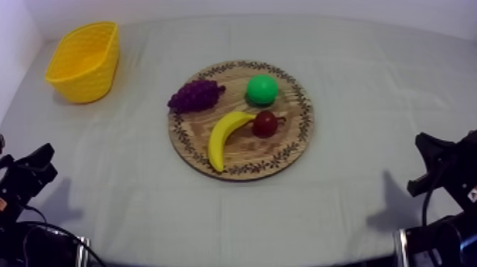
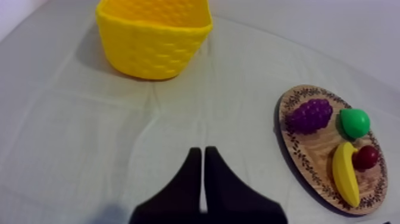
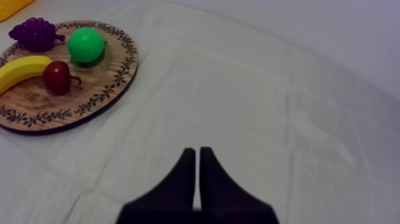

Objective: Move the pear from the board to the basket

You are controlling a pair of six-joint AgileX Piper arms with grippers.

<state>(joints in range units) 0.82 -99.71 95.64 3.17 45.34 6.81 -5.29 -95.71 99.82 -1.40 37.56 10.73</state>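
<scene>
My left gripper [image 2: 201, 150] is clenched on nothing, its two black fingers lying together as a narrow wedge over the grey-white cloth [image 1: 369, 85], well apart from both the yellow basket [image 1: 84, 60] and the wooden board [image 1: 306, 121]. My right gripper [image 3: 197, 150] is the same: fingers pressed together, nothing between them, over bare cloth and well apart from the board.

The pear [image 1: 262, 89] (a round green one) sits on the board near its far rim. The bunch of grapes [image 1: 195, 94] lies beside it at the board's left edge, not touching it. The small red fruit [image 1: 265, 123] sits just in front of the pear, and the banana [image 1: 225, 136] curves along the red fruit's left side, close against it. The basket stands upright at the table's far left corner.
</scene>
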